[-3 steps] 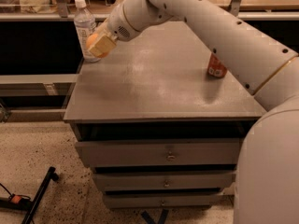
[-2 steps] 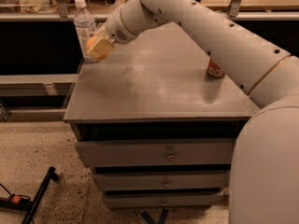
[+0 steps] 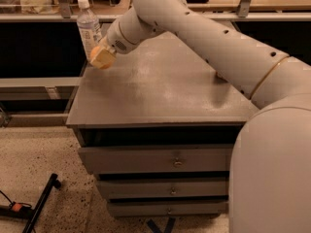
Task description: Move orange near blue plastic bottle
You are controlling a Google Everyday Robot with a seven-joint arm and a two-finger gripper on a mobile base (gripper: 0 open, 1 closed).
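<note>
The gripper (image 3: 103, 58), jaws opening around the small round orange (image 3: 95, 53), hangs far left, just beside the tall clear plastic bottle (image 3: 88, 30). The white arm (image 3: 218, 47) bars the far right of the grey table (image 3: 160, 101); the near half lies open.

Single camera view. The camera stood high before the front edge of the bench (image 3: 160, 101) and looked down and forward toward its far edge, near enough that the top filled mid-frame, with the drawers (image 3: 155, 161) below and floor (image 3: 34, 149) at lower left. The robot's arm (image 3: 218, 42) entered from the lower right and crossed the right edge. The gripper (image 3: 102, 57), opening around the orange (image 3: 95, 52), hung at the far left corner.
</note>
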